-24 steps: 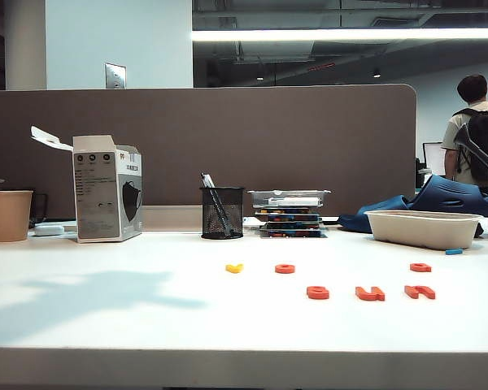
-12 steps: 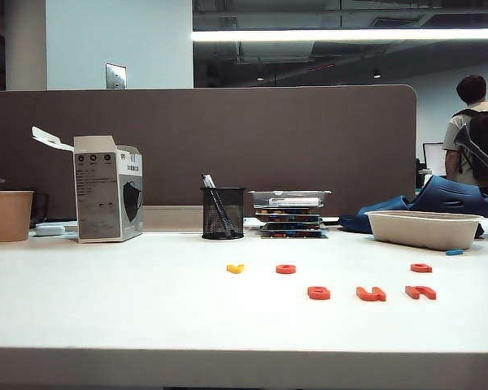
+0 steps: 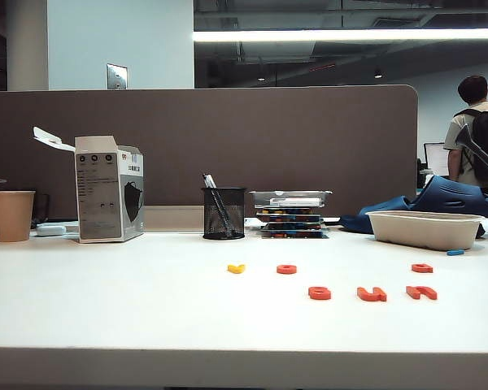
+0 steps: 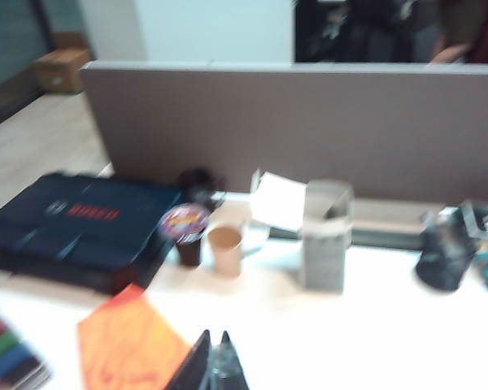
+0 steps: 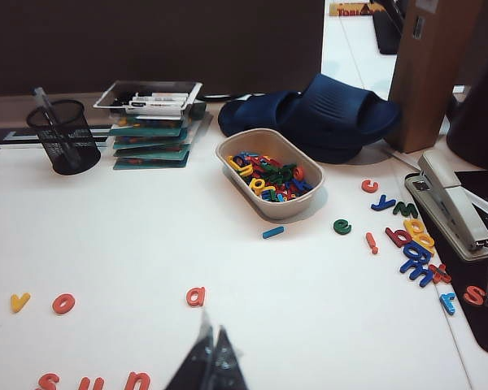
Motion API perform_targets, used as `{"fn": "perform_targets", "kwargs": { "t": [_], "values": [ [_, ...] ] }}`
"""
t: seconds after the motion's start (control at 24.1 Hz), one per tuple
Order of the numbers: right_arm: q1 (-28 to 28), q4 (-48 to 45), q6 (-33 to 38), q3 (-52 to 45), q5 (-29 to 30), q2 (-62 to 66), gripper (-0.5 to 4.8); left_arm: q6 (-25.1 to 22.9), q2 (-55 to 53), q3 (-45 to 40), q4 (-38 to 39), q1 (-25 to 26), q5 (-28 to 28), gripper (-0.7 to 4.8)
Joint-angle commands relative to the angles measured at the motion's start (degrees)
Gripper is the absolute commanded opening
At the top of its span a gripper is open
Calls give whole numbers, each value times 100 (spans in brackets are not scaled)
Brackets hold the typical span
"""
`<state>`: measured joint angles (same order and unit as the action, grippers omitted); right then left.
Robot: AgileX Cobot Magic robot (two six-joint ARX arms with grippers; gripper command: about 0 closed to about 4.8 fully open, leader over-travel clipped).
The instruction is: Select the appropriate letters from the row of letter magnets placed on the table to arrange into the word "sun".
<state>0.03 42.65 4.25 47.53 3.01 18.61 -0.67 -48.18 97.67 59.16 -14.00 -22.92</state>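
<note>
On the white table (image 3: 146, 317) three orange-red letters lie side by side near the front: S (image 3: 319, 292), U (image 3: 372, 294) and N (image 3: 421, 292). In the right wrist view the same three, S (image 5: 47, 380), U (image 5: 89, 383) and N (image 5: 137, 380), read "sun". Behind them lie a yellow letter (image 3: 236, 268) and two more orange-red ones (image 3: 286, 269) (image 3: 422, 267). My right gripper (image 5: 211, 331) hovers shut and empty high above the table. My left gripper (image 4: 215, 335) is shut and empty over the table's left part, away from the letters. Neither gripper shows in the exterior view.
A paper cup (image 3: 12, 215), a white box (image 3: 108, 188), a mesh pen cup (image 3: 224, 213), stacked cases (image 3: 290, 213) and a beige tray (image 3: 423, 228) of letters line the back. Loose letters (image 5: 415, 240) and a stapler (image 5: 451, 203) lie far right. An orange sheet (image 4: 130, 341) lies by the left gripper.
The broad shadow that lay on the left of the table a second ago is gone. The letters have not moved.
</note>
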Motion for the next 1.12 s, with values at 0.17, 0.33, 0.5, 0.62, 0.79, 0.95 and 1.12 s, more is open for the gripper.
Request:
{"fn": "perform_targets", "kwargs": {
  "t": [0.17, 0.33, 0.5, 0.62, 0.79, 0.95, 1.12],
  "values": [
    [175, -358, 24, -599, 35, -612, -6, 249, 1464, -1853, -280, -20, 166, -5],
    [170, -450, 24, -1161, 221, -905, -5, 369, 2756, -3359, -1137, -20, 793, -5],
    [170, -557, 398, -1425, 505, -890, -6, 295, 3473, -4207, -1502, -20, 901, -5],
    [170, -1163, 636, -1731, 459, -901, -6, 264, 3803, -4756, -1558, -20, 922, -5],
    [173, -2022, 623, -2260, 461, -955, -6, 234, 4135, -5512, -1803, -20, 1340, -5],
    [173, -2889, 619, -2942, 431, -1187, -6, 61, 4572, -6467, -2988, -20, 1801, -5],
    [173, -3370, 363, -3661, 393, -1679, -6, 87, 4804, -7285, -3941, -22, 2011, -5]
  ]
}}
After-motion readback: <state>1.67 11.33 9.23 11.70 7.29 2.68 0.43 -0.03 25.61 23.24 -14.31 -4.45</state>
